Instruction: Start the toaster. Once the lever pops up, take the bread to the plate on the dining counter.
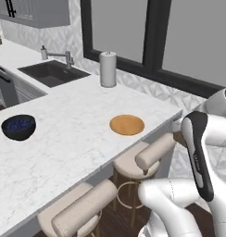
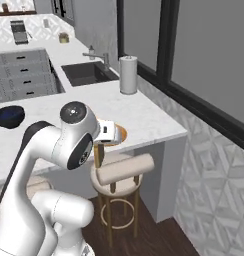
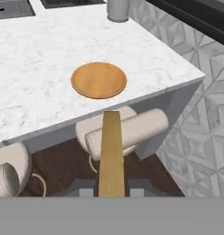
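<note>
- Gripper: pinching bread slice edge-on, for carrying.
- Plate: 12 o'clock of slice, bare on dining counter, awaiting it.

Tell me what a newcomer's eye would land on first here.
The orange-brown plate sits bare near the edge of the white marble dining counter. The pincer holds a tan bread slice edge-on, short of the counter, above the padded stools. A black bowl of blue berries sits farther left.
</note>
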Available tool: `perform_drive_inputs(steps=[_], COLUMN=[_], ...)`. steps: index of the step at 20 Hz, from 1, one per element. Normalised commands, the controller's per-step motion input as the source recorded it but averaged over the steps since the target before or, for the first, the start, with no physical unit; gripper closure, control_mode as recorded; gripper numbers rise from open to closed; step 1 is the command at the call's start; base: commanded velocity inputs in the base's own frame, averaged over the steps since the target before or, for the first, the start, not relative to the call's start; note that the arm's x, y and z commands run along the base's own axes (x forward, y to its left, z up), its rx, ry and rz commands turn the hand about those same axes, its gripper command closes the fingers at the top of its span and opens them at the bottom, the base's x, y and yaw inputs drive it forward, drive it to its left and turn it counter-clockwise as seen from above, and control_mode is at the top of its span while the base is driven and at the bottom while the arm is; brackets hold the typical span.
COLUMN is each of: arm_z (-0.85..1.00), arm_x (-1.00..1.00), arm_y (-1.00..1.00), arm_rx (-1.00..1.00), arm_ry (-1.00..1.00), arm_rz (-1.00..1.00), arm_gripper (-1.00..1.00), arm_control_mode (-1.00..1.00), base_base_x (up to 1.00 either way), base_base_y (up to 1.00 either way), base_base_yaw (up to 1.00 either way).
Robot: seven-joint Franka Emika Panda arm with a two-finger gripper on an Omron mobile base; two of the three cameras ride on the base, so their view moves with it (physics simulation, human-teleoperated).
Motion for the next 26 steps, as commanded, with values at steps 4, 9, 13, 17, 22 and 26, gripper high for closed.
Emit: perform_drive_inputs(steps=[4,9,13,17,22,26], arm_z=[0.0,0.0,0.0,0.0,0.0,0.0], arm_x=[0.0,0.22,0.44,0.78,1.0,0.97], arm_y=[0.0,-0.24,-0.59,-0.38,-0.25,-0.31], arm_rx=[0.0,0.0,0.06,0.14,0.29,0.36], arm_ry=[0.0,-0.23,-0.28,-0.06,0.06,0.32], arm_rz=[0.0,0.21,0.33,0.26,0.23,0.27], arm_gripper=[1.0,1.0,1.0,1.0,1.0,1.0], arm_control_mode=[1.0,-1.0,-1.0,-1.0,-1.0,-1.0], base_base_x=[0.59,0.18,0.0,0.0,0.0,0.0], base_base_y=[-0.11,-0.08,0.0,0.0,0.0,0.0], base_base_yaw=[0.39,0.15,0.0,0.0,0.0,0.0])
